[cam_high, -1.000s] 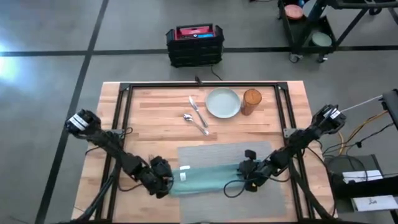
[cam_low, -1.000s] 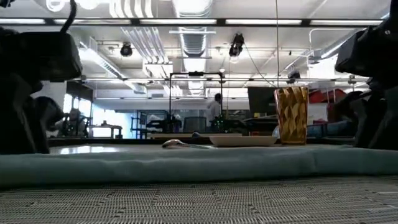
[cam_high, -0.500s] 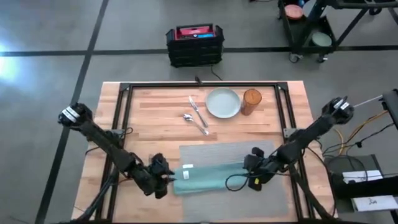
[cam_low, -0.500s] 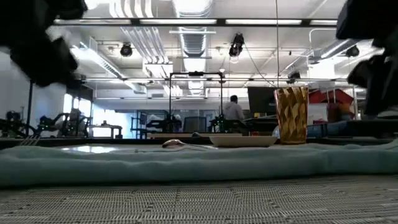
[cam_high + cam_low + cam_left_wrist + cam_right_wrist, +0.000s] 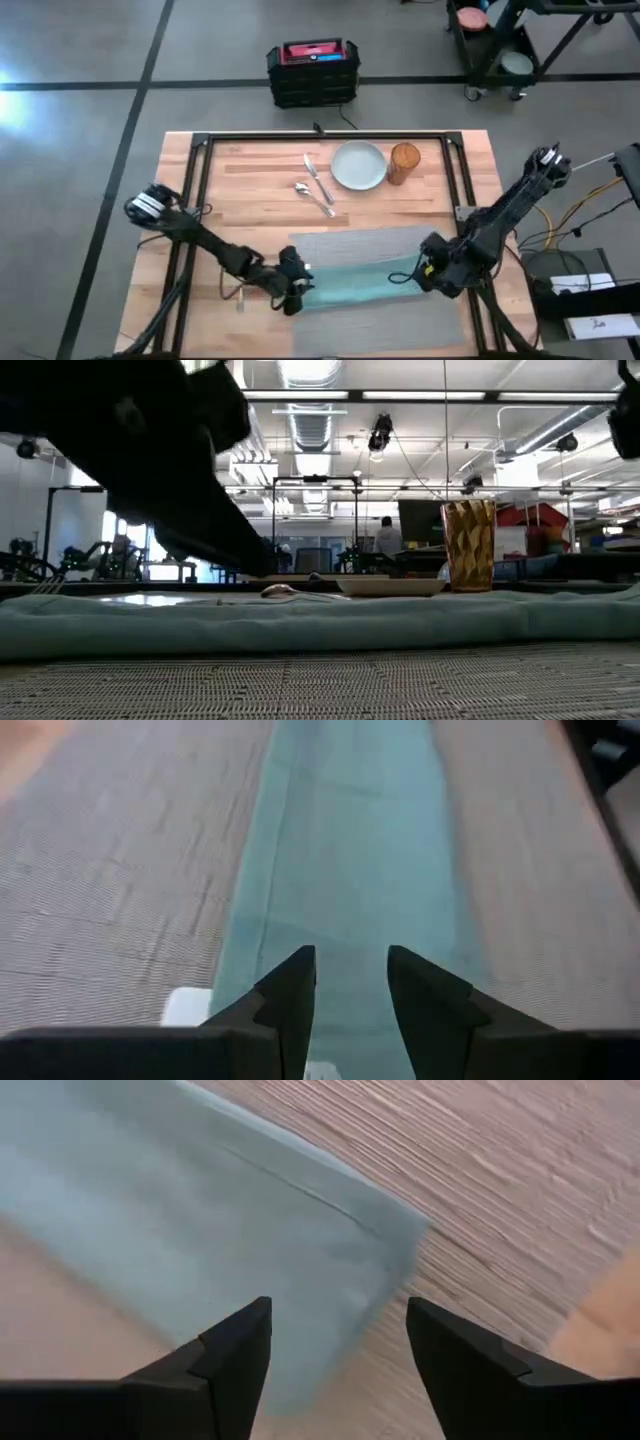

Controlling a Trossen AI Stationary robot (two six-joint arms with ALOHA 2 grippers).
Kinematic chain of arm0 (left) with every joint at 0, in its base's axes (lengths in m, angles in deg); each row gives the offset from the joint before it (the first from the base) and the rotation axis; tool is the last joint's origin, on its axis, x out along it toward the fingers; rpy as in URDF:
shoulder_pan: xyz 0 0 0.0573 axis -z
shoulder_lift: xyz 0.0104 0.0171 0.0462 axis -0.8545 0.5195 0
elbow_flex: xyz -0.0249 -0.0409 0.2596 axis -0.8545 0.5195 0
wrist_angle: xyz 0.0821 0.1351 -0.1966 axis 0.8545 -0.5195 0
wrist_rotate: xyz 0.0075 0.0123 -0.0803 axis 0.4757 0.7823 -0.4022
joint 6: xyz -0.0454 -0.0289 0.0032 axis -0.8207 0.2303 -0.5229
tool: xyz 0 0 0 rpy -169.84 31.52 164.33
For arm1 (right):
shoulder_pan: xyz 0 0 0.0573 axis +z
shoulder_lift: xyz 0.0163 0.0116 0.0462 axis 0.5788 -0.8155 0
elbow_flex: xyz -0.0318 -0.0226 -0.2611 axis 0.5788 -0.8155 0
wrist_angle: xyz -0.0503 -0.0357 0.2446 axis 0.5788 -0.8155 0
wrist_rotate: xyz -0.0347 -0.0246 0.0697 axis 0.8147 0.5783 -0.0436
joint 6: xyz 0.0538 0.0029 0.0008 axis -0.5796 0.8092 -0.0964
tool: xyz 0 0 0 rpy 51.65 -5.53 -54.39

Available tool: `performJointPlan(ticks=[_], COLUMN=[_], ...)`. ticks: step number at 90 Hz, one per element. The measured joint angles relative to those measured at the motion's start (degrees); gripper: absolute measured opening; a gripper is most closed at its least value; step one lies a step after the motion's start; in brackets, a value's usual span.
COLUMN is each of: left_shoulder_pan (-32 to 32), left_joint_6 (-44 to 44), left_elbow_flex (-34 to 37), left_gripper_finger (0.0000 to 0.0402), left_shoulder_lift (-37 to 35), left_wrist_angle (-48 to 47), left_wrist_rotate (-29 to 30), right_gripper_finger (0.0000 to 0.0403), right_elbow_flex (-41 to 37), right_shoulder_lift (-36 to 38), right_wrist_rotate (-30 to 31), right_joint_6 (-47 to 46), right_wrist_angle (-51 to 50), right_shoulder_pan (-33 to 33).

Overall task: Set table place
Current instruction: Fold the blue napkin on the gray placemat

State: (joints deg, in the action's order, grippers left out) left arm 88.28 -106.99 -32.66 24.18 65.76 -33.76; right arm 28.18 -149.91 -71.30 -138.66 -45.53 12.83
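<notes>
Lower centre of the high view: both pincers, left and right, gape open over the napkin's 2 ends on the placemat.

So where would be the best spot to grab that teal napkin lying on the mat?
Probably at a short end, from above. The teal napkin lies flat as a long folded strip on the grey placemat, so its ends offer edges to pinch. The left gripper and right gripper, both open, sit there.

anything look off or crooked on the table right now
Nothing spilled or damaged. The teal napkin lies as a long folded strip across the grey placemat, not at its side, while plate, amber glass, and cutlery sit off the mat on the table.
</notes>
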Motion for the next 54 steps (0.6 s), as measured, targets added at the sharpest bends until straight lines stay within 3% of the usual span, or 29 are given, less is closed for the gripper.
performJointPlan(ticks=[24,54], left_shoulder_pan=[-0.02,0.07], left_joint_6=[5.36,5.73], left_elbow_flex=[-2.73,-2.73], left_gripper_finger=[0.0114,0.0114], left_shoulder_lift=[2.74,2.5], left_wrist_angle=[-0.4,-0.23], left_wrist_rotate=[0.0,0.0], right_gripper_finger=[0.0208,0.0191], right_elbow_flex=[-0.86,-0.91], right_shoulder_lift=[-4.3,-10.96], right_wrist_rotate=[-1.43,-1.59], right_joint_6=[-2.79,-2.63], right_wrist_angle=[3.53,8.68], right_shoulder_pan=[0.07,-0.23])
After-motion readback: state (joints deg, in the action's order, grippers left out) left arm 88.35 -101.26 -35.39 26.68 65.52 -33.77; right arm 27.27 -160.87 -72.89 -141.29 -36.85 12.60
